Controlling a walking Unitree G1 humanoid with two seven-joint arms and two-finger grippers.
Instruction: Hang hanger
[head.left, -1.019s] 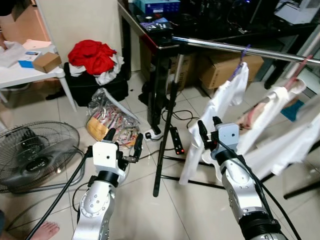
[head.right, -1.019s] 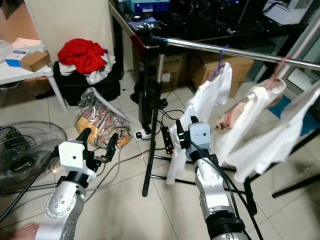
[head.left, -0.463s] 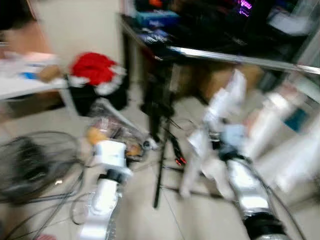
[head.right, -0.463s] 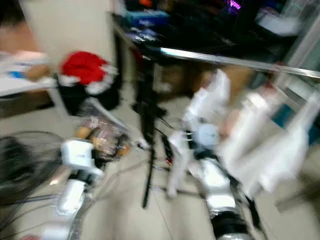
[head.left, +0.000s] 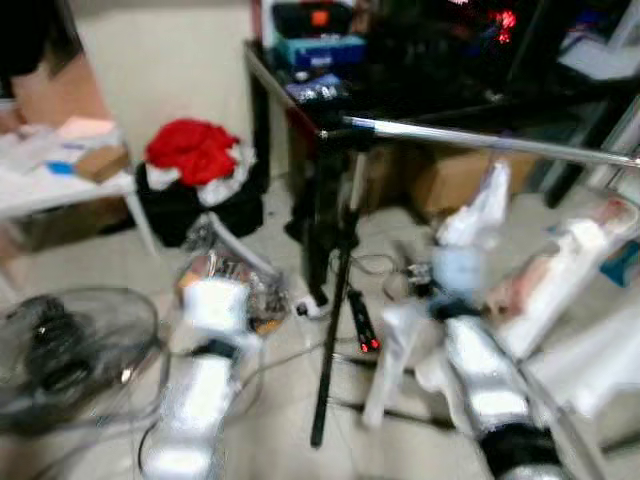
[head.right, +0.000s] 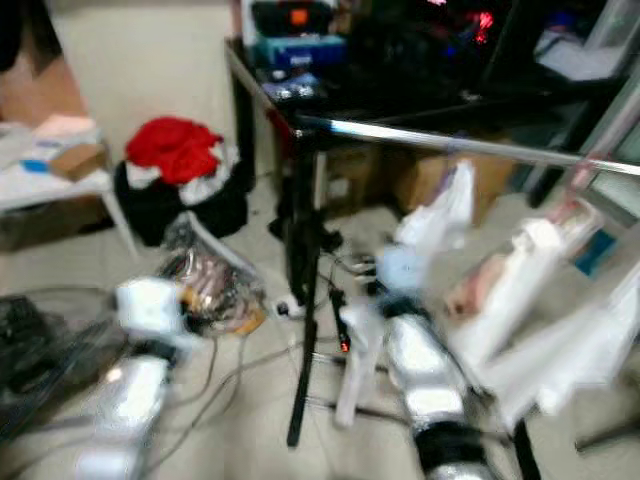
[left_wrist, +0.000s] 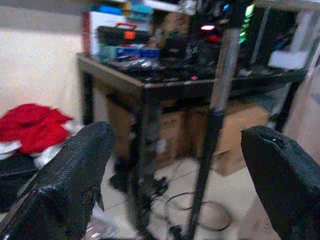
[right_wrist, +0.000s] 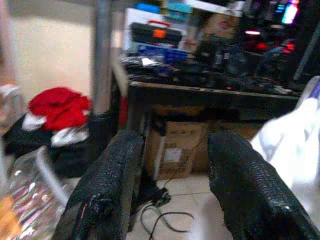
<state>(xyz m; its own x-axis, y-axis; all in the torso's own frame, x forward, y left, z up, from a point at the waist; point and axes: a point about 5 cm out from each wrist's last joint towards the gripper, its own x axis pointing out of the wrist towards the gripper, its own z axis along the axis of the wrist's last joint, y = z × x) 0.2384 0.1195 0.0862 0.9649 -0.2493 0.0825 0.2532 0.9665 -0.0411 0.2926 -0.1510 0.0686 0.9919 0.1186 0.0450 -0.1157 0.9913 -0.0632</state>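
Note:
A silver clothes rail (head.left: 480, 140) runs from a black stand pole (head.left: 335, 300) off to the right, well below head height. White garments (head.left: 475, 210) hang from it, one on a purple hanger hook, and a further one (head.left: 570, 265) hangs to the right. My left gripper (left_wrist: 175, 150) is raised left of the pole, open, with nothing between its fingers. My right gripper (right_wrist: 172, 150) is right of the pole, just before the nearest white garment, also open and holding nothing. The eye views are blurred.
A floor fan (head.left: 60, 345) stands at the left. Red clothes (head.left: 195, 150) lie on a black bag beside a white table (head.left: 60, 190). A plastic bag (head.left: 235, 265), a power strip (head.left: 360, 320) and cables lie near the stand's feet. A black desk (head.left: 300, 100) and cardboard boxes (head.left: 455, 175) stand behind.
The whole picture has shifted and blurred, so the camera has moved. Both arms keep much the same raised pose, and the fingers stay apart.

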